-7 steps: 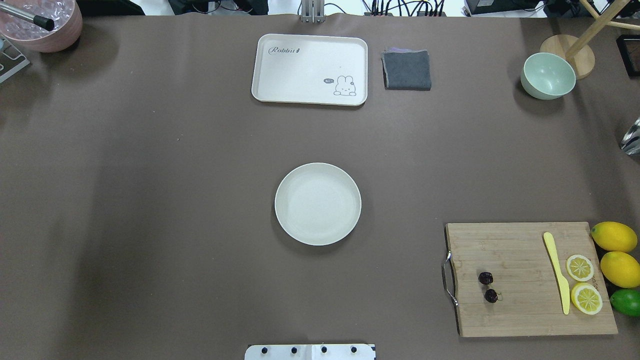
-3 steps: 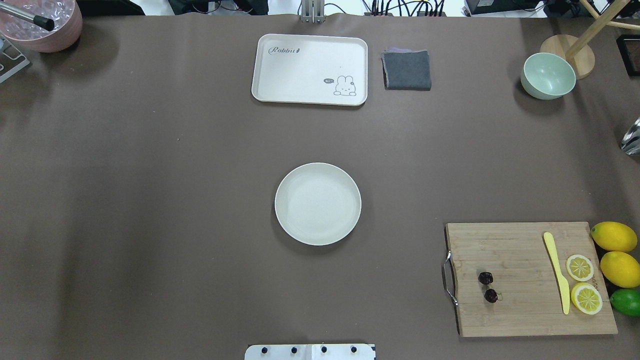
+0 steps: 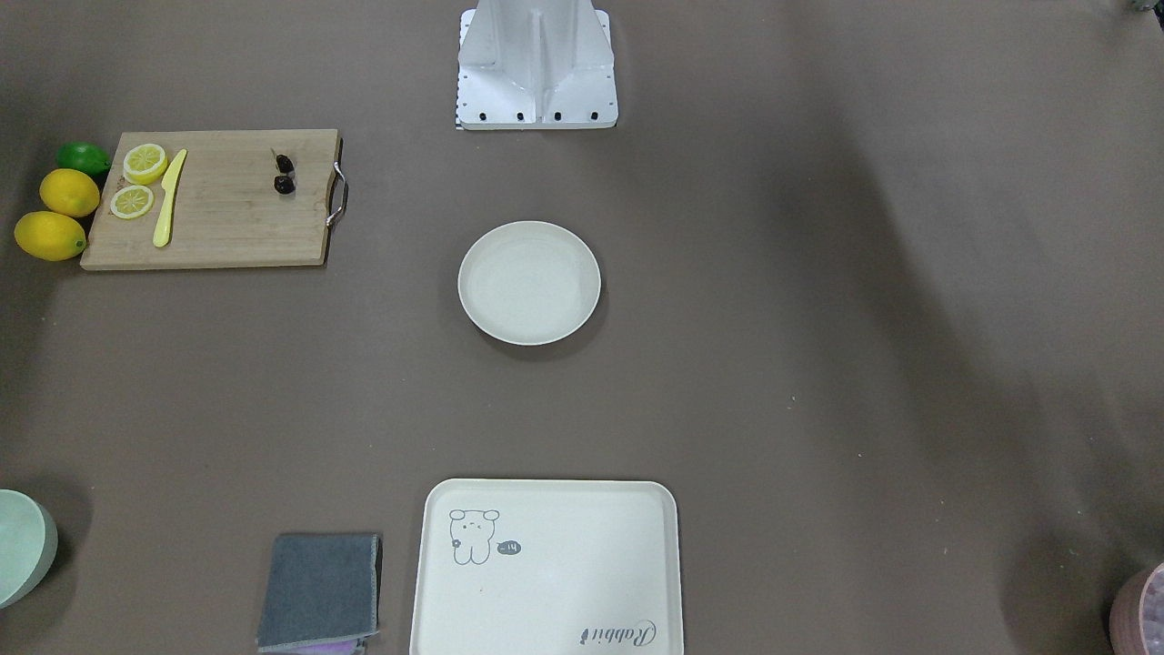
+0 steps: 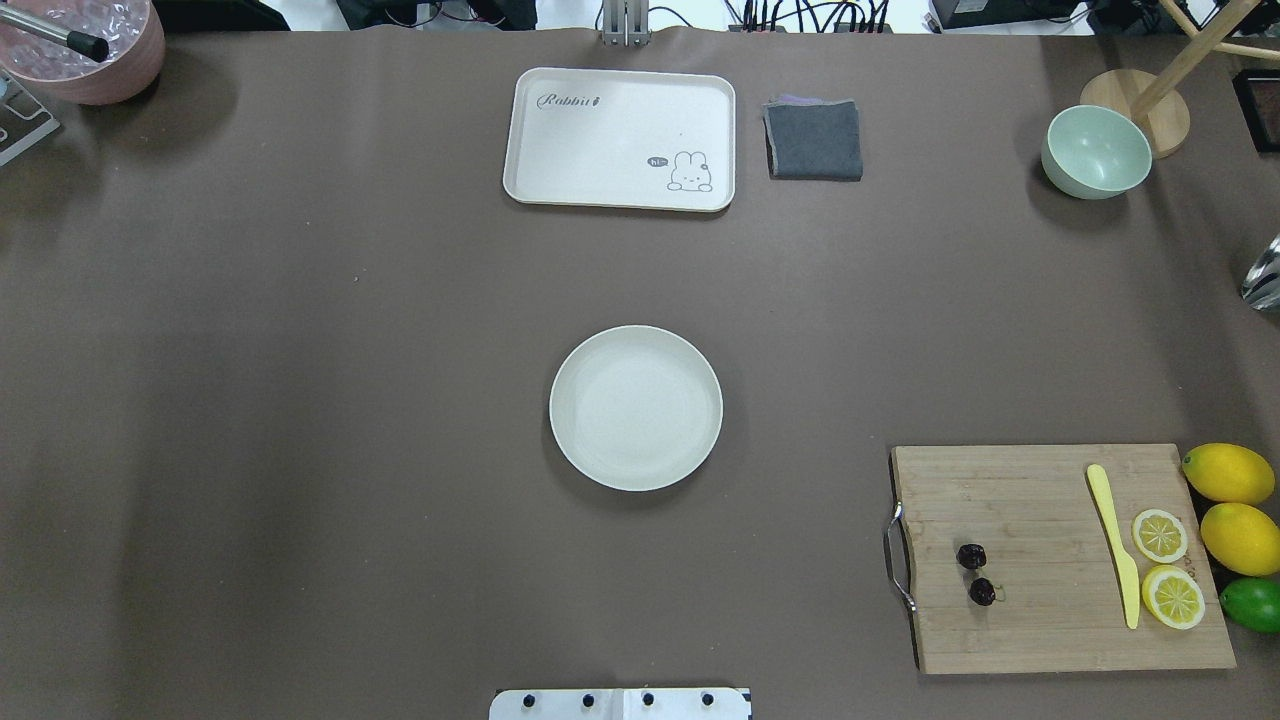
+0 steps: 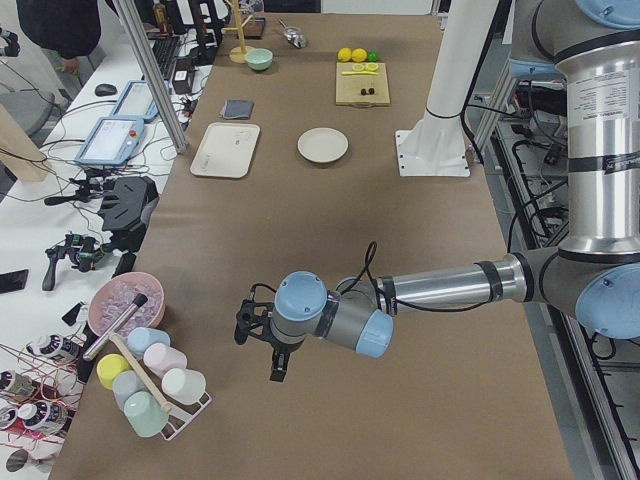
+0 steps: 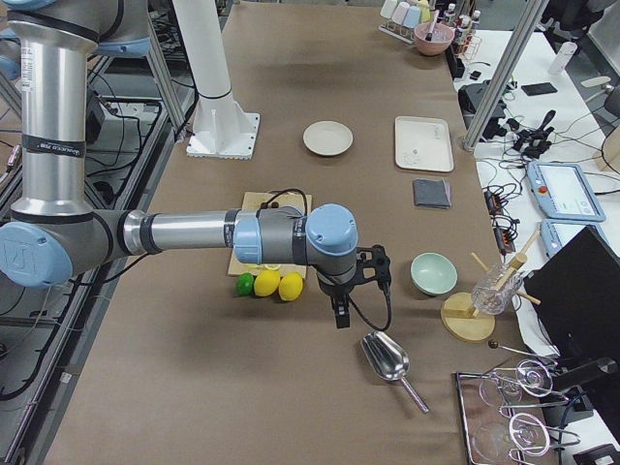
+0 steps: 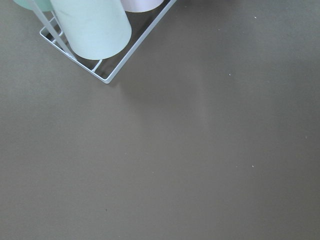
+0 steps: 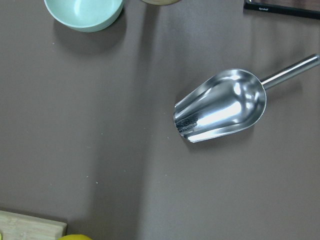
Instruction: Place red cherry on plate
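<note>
The red cherry (image 4: 976,573), a pair of tiny dark fruits, lies on the left part of a wooden cutting board (image 4: 1040,620), near its metal handle. It also shows in the front view as the cherry (image 3: 284,175). The round cream plate (image 4: 636,408) sits bare at the table's middle, well left of the board. Neither gripper appears in the overhead or front views. My left gripper (image 5: 277,368) hangs over the table's left end, far from both. My right gripper (image 6: 339,318) hovers beyond the lemons at the right end. I cannot tell whether either is open or shut.
On the board lie a yellow knife (image 4: 1113,545) and two lemon slices (image 4: 1160,535); two lemons (image 4: 1228,473) and a lime (image 4: 1252,604) sit beside it. At the far side are a rabbit tray (image 4: 620,138), grey cloth (image 4: 814,139) and green bowl (image 4: 1096,151). A metal scoop (image 8: 220,106) lies under the right wrist, a cup rack (image 7: 107,77) under the left.
</note>
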You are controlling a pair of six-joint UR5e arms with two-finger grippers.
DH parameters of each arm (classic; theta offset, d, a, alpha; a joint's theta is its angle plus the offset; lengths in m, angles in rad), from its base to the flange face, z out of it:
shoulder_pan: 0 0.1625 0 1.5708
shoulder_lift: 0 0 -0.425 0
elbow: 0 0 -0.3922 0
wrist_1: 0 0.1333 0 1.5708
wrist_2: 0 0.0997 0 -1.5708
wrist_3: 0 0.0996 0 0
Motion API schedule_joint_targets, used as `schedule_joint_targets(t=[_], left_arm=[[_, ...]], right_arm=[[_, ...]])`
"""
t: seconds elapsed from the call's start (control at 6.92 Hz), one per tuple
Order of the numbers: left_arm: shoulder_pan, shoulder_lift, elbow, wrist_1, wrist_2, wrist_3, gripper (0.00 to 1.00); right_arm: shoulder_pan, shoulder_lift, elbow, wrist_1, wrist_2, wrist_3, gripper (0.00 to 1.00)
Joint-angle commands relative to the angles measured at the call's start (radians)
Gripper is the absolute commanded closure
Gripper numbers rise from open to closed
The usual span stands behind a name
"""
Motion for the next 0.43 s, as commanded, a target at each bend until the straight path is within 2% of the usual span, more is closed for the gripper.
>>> schedule_joint_targets(t=[0.0,0.29], left_arm=[[0.003,-0.003,0.000,0.001,0.000,-0.001,0.02],[0.000,-0.005,-0.012,0.001,-0.004,-0.003,0.02]], right_arm=[[-0.091,-0.009,0.169,-0.009,-0.070,0.217,0.01],[-0.200,-0.032,0.295,-0.004,-0.075,0.412,0.01]])
